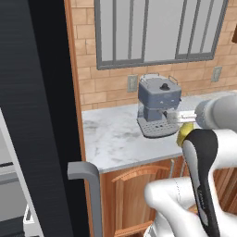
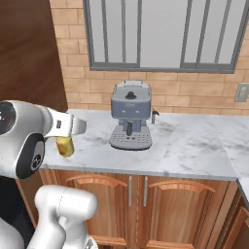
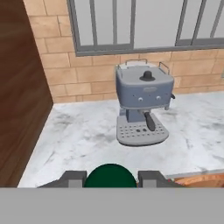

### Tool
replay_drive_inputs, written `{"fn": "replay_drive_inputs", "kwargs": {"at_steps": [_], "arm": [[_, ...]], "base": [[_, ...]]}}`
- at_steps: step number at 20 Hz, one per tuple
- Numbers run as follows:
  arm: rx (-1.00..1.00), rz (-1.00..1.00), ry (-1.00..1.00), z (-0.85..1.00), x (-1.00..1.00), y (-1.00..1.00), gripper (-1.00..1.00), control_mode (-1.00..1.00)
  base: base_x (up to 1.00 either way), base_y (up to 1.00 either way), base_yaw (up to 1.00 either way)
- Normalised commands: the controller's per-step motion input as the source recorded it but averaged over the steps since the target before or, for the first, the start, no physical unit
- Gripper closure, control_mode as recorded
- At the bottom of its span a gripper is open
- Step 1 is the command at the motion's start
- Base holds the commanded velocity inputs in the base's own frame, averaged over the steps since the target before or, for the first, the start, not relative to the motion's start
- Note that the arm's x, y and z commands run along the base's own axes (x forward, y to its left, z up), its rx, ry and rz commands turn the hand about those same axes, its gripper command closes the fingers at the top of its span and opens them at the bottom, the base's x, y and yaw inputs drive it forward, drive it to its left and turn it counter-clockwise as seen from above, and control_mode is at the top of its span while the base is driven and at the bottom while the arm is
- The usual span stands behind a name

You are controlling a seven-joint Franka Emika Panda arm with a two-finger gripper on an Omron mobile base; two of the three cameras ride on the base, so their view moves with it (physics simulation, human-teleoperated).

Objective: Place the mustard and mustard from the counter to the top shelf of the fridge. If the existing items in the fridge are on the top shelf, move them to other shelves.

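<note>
My gripper (image 3: 110,177) is shut on a short amber-yellow mustard bottle (image 2: 64,146); its dark round cap (image 3: 110,176) sits between the two fingertips. The bottle (image 1: 184,134) hangs under the hand over the left front part of the marbled counter (image 2: 189,146). The black-sided fridge (image 1: 46,115) stands to the left of the counter, with its thick grey bar handle (image 1: 88,180) near the counter's corner. A bit of light-grey inner shelving (image 1: 9,176) shows at the far left. The top shelf and the existing items are out of view.
A blue-grey espresso machine (image 2: 130,116) stands on the counter (image 3: 78,140) against the brick wall, under a window (image 2: 160,34). Brown cabinet doors (image 2: 160,204) with thin metal handles run below the counter. A dark wooden panel (image 3: 17,87) borders the counter on the left.
</note>
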Motion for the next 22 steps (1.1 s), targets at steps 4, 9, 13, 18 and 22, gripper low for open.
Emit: {"fn": "replay_drive_inputs", "kwargs": {"at_steps": [4,9,13,18,22], "arm": [[0.00,0.00,-0.02,0.00,-0.25,-0.09,1.00,1.00],[0.00,0.00,0.00,0.00,0.00,0.00,1.00,1.00],[0.00,0.00,0.00,0.00,0.00,0.00,1.00,1.00],[0.00,0.00,0.00,0.00,0.00,0.00,1.00,1.00],[0.00,0.00,0.00,0.00,0.00,0.00,1.00,1.00]], "base": [[-0.75,-0.24,0.00],[-1.00,-0.35,0.06],[-1.00,-0.04,0.16],[-1.00,0.58,0.21],[-0.91,1.00,0.17]]}}
